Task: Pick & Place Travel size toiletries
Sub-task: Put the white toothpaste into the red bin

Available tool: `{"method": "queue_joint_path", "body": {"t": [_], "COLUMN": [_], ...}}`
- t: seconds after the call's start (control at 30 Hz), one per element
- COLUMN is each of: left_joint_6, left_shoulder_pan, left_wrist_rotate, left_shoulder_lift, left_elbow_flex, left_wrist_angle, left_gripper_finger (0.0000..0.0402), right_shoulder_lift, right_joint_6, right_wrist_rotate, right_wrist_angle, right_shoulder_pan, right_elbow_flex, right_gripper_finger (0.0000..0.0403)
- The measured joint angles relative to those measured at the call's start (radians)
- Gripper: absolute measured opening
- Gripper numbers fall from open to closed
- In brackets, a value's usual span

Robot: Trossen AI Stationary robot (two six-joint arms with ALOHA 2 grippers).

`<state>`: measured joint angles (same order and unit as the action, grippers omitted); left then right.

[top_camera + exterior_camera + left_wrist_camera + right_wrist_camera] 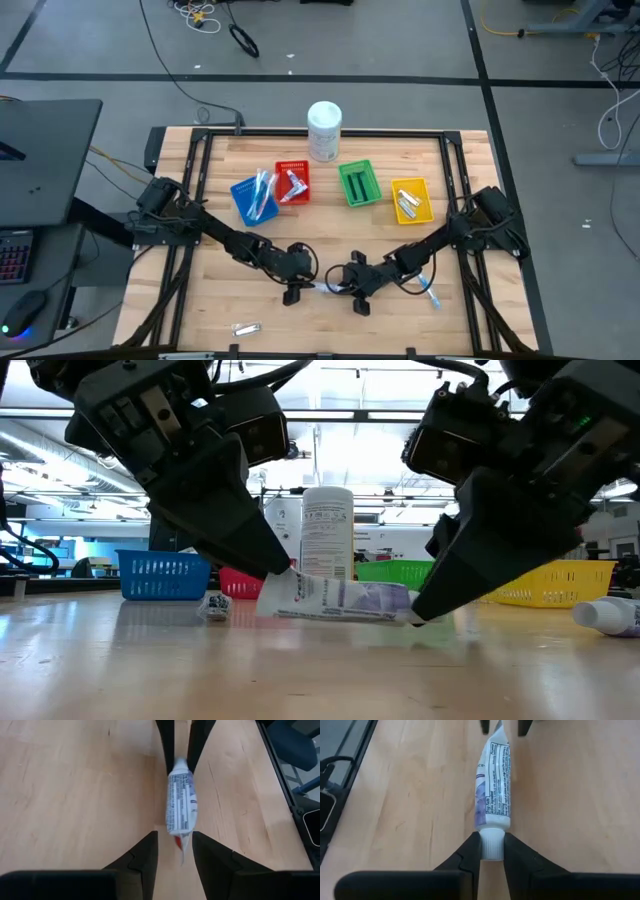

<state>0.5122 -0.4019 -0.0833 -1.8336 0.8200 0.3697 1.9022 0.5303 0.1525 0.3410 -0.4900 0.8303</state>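
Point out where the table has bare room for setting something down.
Bare wood lies along the table's left side, below the blue basket, and between the sachet and the front edge's middle. Crowded: the basket row by the white tub, and the centre, where both grippers meet at the toothpaste tube.

A small white toothpaste tube (495, 787) with purple print lies lengthwise between the two grippers, its white cap (491, 843) pinched at one end and its flat crimped tail at the other. A second tube (430, 292) lies just beside it, and a silvery sachet (246, 328) rests apart at the front edge.
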Motion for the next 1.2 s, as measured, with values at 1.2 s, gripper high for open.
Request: {"method": "queue_joint_path", "body": {"t": [1.2], "left_joint_6": [-0.164], "left_shoulder_pan": [0.018], "left_wrist_rotate": [-0.018], "left_shoulder_lift": [0.063], "left_elbow_flex": [-0.001], "left_wrist_angle": [-0.105], "left_gripper_finger": [0.0005], "right_shoulder_lift": [-0.075], "right_joint_6": [-0.138], "right_wrist_rotate": [0.027], "right_wrist_angle": [-0.142], "right_shoulder_pan": [0.089], "right_elbow_flex": [0.001], "right_gripper_finger": [0.0146]}}
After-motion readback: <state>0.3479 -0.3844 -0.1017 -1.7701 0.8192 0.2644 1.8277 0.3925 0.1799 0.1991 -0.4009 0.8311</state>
